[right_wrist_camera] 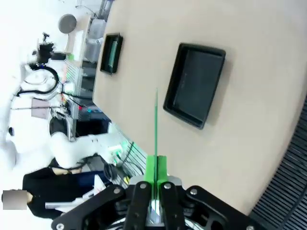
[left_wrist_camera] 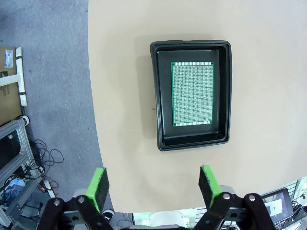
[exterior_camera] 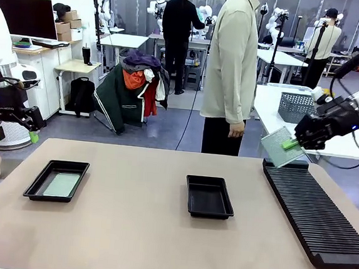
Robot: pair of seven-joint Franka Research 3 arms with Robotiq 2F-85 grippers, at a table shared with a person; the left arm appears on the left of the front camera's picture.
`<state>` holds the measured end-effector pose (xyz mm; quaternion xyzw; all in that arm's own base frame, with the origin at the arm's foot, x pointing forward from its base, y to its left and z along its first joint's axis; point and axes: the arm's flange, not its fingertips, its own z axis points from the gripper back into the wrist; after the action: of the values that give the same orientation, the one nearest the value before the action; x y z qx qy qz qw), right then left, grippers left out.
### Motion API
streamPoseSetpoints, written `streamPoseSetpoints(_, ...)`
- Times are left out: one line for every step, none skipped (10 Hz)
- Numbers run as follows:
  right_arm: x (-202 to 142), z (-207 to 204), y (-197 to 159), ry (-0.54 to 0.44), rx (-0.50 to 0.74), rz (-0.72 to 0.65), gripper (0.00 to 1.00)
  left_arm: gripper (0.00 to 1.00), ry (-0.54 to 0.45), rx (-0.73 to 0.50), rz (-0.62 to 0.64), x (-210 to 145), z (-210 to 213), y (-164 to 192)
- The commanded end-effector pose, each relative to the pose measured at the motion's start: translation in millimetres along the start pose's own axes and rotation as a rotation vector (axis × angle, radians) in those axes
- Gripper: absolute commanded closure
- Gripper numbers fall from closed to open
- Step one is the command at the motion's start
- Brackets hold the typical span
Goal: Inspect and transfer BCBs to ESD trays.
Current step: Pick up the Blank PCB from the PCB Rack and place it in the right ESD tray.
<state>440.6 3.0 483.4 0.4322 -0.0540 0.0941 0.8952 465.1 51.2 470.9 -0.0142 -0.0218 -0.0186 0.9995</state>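
- Front view: the right gripper [exterior_camera: 291, 144] is clamped on the right edge of the held BCB [exterior_camera: 276, 147]. It holds this board tilted in the air above the far end of the slotted rack [exterior_camera: 317, 212].
- The left gripper [exterior_camera: 17, 130] hangs above the left edge of the table [exterior_camera: 133, 231] with its jaws apart and nothing between them.
- The left tray [exterior_camera: 37, 185] already has the laid BCB [exterior_camera: 62, 184] flat on its floor. The middle tray [exterior_camera: 193, 206] is empty, so I judge it is the place for the held board.
- Left wrist view: the left gripper's green pads [left_wrist_camera: 99, 184] stand wide apart above the left tray [left_wrist_camera: 192, 45]. The laid BCB [left_wrist_camera: 193, 94] lies square inside and apart from the tray walls.
- Such a flat board gives no edge to pinch from above; it would first need lifting at one short side.
- Right wrist view: the pads of the right gripper [right_wrist_camera: 156, 165] are pressed together on the held BCB [right_wrist_camera: 156, 120], seen edge-on as a thin straight line. The middle tray [right_wrist_camera: 201, 49] lies below and ahead.
- The line does not bend, so I judge the board is stiff and light, but thin and likely fragile on its patterned face.
- The best hold is at the bare edge, as here, with moderate force. The edge grip lets the board swing, so slow motion and a low release are safer.
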Motion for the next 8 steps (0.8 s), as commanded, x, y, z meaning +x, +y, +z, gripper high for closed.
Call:
streamPoseSetpoints(2.7, -36.2, -4.2, -0.059, 0.051, -0.02, 0.98, 0.0, -0.007, -0.007, 0.003, -0.9, -1.0, -0.7)
streamPoseSetpoints(3.9, -54.2, -9.7, -0.072, 0.068, -0.031, 0.98, 0.0, -0.007, -0.007, 0.003, -0.9, -1.0, -0.7)
streamPoseSetpoints(4.0, -69.7, -15.3, -0.095, 0.083, -0.037, 0.98, 0.0, -0.007, -0.007, 0.003, -0.9, -1.0, -0.7)
streamPoseSetpoints(4.5, -86.8, -21.1, -0.107, 0.108, -0.032, 0.98, 0.0, -0.007, -0.007, 0.003, -0.9, -1.0, -0.7)
streamPoseSetpoints(6.0, -102.9, -25.9, -0.106, 0.13, -0.027, 0.98, 0.0, -0.007, -0.007, 0.003, -0.9, -1.0, -0.7)
streamPoseSetpoints(9.1, -119.9, -30.7, -0.105, 0.146, -0.023, 0.98, 0.0, -0.007, -0.007, 0.003, -0.9, -1.0, -0.7)
streamPoseSetpoints(11.7, -135.3, -35.8, -0.11, 0.156, -0.022, 0.98, 0.0, -0.007, -0.007, 0.003, -0.9, -1.0, -0.7)
streamPoseSetpoints(14.8, -149.3, -41.5, -0.112, 0.165, -0.018, 0.98, 0.0, -0.007, -0.007, 0.003, -0.9, -1.0, -0.7)
